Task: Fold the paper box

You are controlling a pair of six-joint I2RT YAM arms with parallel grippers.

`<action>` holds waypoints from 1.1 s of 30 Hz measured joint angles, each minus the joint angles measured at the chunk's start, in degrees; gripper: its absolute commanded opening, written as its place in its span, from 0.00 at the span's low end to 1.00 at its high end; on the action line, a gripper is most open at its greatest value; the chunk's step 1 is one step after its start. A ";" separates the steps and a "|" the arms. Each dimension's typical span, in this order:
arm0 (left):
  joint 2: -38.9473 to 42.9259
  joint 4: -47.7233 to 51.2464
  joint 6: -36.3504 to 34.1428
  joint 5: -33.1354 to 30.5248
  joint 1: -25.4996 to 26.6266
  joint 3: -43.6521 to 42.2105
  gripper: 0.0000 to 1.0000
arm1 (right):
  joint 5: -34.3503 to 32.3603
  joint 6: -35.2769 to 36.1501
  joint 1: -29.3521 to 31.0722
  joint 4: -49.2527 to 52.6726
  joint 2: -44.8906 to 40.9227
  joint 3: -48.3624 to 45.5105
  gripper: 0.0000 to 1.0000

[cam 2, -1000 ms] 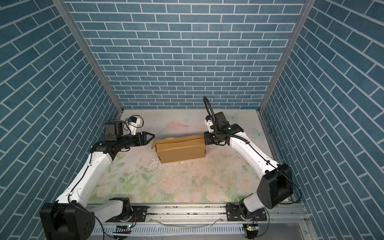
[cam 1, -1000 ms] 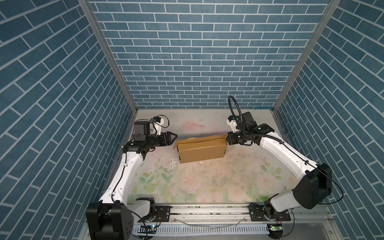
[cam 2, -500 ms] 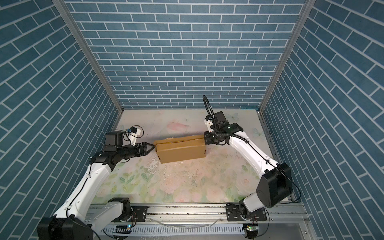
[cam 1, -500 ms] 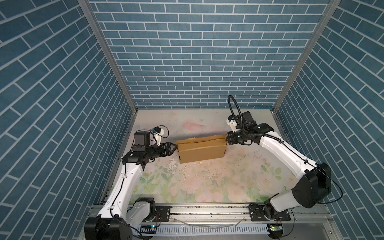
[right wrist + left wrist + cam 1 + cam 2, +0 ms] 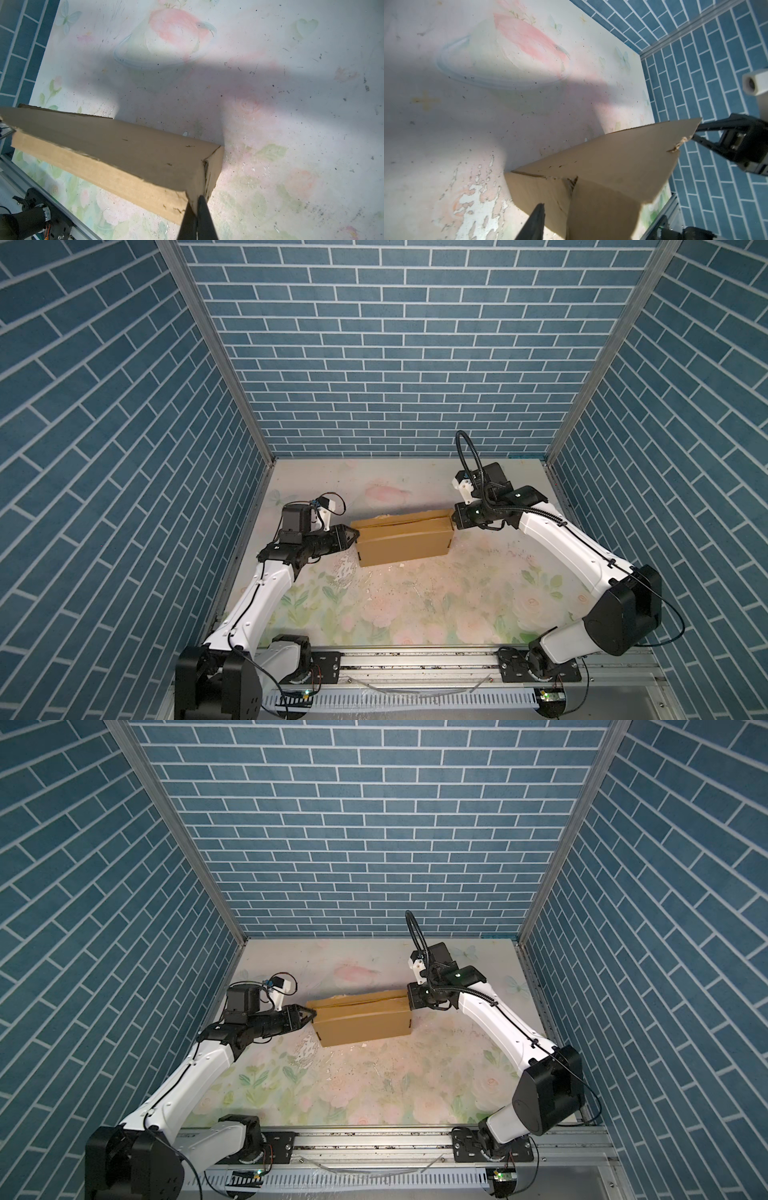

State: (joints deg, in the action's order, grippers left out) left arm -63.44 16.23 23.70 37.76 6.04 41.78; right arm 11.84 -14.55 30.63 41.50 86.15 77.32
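Note:
The paper box (image 5: 403,539) (image 5: 361,1023) is tan cardboard folded into a long, narrow shape with its top not closed, standing on the mat in both top views. My left gripper (image 5: 354,534) (image 5: 311,1014) has its tips at the box's left end. In the left wrist view one dark finger (image 5: 533,222) stands beside the end wall of the box (image 5: 612,158). The other finger is hidden behind a cardboard flap. My right gripper (image 5: 454,522) (image 5: 409,1002) (image 5: 196,199) is shut on the right end corner of the box (image 5: 124,149).
A worn floral mat (image 5: 415,614) covers the table, with peeled white patches (image 5: 345,572) near the box's left front corner. Blue brick walls close off the left, back and right. An aluminium rail (image 5: 415,664) with both arm bases runs along the front.
My left gripper has come in to the box's left end and its jaws have narrowed. The box and the right arm have stayed put.

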 measured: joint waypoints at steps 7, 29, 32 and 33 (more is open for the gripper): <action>-2.60 -5.16 1.62 -1.51 1.62 -0.02 0.15 | -0.31 -0.11 0.09 -0.17 0.02 0.00 0.00; -1.60 10.88 -3.50 -7.04 2.03 9.75 0.55 | -2.03 -0.24 0.24 -0.33 0.04 0.00 0.00; -1.53 13.33 -5.86 -8.35 2.10 13.20 0.51 | -2.01 -0.24 0.24 -0.33 0.04 0.00 0.00; -1.68 14.12 -6.64 -8.79 2.10 14.08 0.50 | -1.99 -0.24 0.24 -0.35 0.04 0.00 0.00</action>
State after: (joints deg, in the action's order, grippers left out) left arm -65.12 30.35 17.06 28.97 8.14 55.86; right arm 9.85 -14.79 30.87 41.15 86.19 77.32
